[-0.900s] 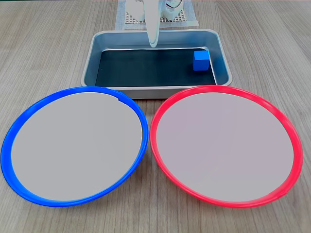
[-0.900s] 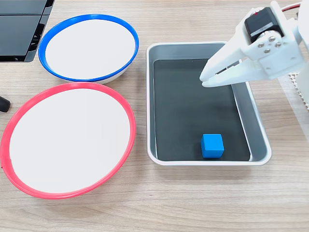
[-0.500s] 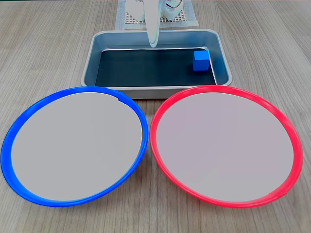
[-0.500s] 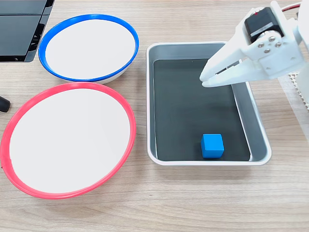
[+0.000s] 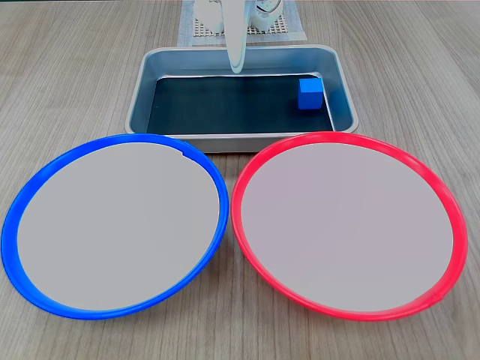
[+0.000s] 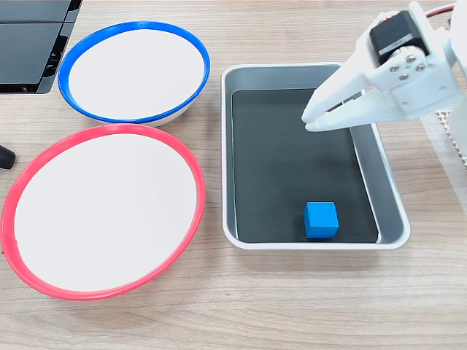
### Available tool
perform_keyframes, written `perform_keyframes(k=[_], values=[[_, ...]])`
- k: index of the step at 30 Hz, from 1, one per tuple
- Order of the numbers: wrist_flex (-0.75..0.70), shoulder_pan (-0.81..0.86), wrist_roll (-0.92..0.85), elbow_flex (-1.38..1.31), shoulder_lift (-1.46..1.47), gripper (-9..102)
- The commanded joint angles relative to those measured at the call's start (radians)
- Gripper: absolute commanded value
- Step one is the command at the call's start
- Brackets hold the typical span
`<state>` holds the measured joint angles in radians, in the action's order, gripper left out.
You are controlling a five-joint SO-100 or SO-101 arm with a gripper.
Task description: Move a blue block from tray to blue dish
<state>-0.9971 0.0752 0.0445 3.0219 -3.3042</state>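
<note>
The blue block [image 5: 310, 94] [image 6: 321, 219] lies on the black floor of the silver tray [image 5: 142, 97] [image 6: 314, 244], in a corner: the right end in a fixed view, the near end in the other. My white gripper [image 5: 237, 69] [image 6: 309, 120] hovers over the tray's far part, well apart from the block. Its fingers meet at the tips and hold nothing. The blue dish [image 5: 112, 225] [image 6: 131, 69], pale inside with a bright blue rim, stands on the table beside the tray.
A same-sized red-rimmed dish [image 5: 349, 225] [image 6: 102, 211] sits next to the blue one. A white mesh mat [image 5: 289, 30] [image 6: 452, 138] lies under the arm's base. A black device [image 6: 33, 44] occupies the top-left corner, and a small black object [image 6: 6, 157] shows at the left edge.
</note>
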Motion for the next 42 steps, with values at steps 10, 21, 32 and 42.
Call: perform_keyframes(k=[10, 21, 32, 42], values=[[0.002, -0.002, -0.006, 0.002, -0.025, 0], [0.032, -0.029, -0.414, -0.152, 0.155, 0], [-0.249, -0.103, -0.253, -0.899, 1.094, 0], [-0.442, -0.250, 0.117, -1.239, 1.603, 10]])
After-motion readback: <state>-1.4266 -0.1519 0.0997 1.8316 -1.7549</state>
